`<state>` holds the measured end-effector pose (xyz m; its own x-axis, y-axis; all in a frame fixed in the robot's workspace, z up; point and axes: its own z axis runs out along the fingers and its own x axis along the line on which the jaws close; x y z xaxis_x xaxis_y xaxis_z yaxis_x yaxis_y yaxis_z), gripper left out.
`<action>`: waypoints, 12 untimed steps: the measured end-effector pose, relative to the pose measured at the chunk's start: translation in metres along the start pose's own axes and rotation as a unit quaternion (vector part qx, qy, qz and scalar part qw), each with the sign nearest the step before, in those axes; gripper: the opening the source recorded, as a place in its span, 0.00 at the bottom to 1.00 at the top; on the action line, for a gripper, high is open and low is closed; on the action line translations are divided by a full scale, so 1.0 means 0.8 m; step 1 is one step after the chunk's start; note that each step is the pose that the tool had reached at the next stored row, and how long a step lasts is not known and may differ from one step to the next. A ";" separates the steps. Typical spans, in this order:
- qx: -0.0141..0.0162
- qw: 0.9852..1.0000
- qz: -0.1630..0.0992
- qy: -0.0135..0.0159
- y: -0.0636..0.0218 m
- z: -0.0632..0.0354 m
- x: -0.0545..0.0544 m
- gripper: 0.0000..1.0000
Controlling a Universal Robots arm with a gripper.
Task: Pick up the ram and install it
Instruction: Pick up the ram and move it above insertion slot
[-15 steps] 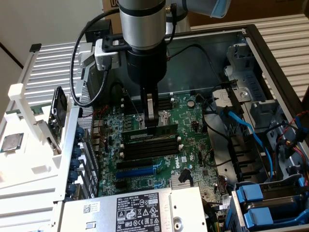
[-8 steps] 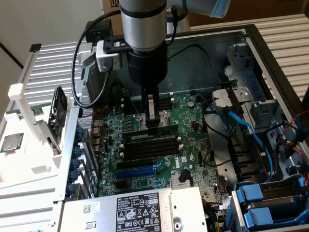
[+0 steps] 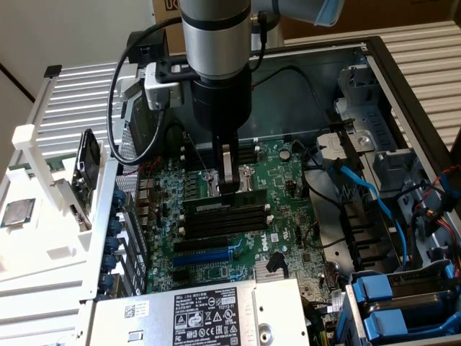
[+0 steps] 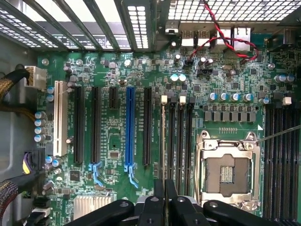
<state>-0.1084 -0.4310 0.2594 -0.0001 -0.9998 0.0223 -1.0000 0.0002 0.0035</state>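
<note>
Jaws pinch the ram (image 3: 209,202), not yet seated into the motherboard (image 3: 288,184).

Count as found.
- Robot arm (image 3: 216,43): one.
- Claw (image 3: 229,186): one, with two fingers (image 4: 159,200).
- Ram (image 3: 248,193): one stick.
- Computer case (image 3: 403,94): one.
- Motherboard (image 4: 89,66): one.
- Processor socket (image 4: 228,172): one.
- Loose processor chip (image 3: 16,214): one.
- Memory slots (image 4: 180,141) in the bank beside the socket: four.
- Blue expansion slot (image 4: 130,127): one.
- White expansion slot (image 4: 59,117): one.
- Long black expansion slots (image 4: 79,125): three.
- Short black expansion slot (image 4: 113,98): one.
- Finned silver heatsink (image 4: 91,207): one.
- Blue drive-bay handles (image 3: 374,288): two.
- Labelled power supply (image 3: 209,313): one.
- Twisted red-and-black cable (image 4: 235,42): one.
</note>
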 end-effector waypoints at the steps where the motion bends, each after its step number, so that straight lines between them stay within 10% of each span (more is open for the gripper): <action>1: 0.000 1.000 0.000 0.000 -0.001 0.000 0.000 0.13; 12: -0.002 1.000 0.000 -0.002 -0.005 0.006 0.000 0.13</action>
<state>-0.1043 -0.4312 0.2543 -0.0003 -0.9998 0.0179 -1.0000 0.0005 0.0068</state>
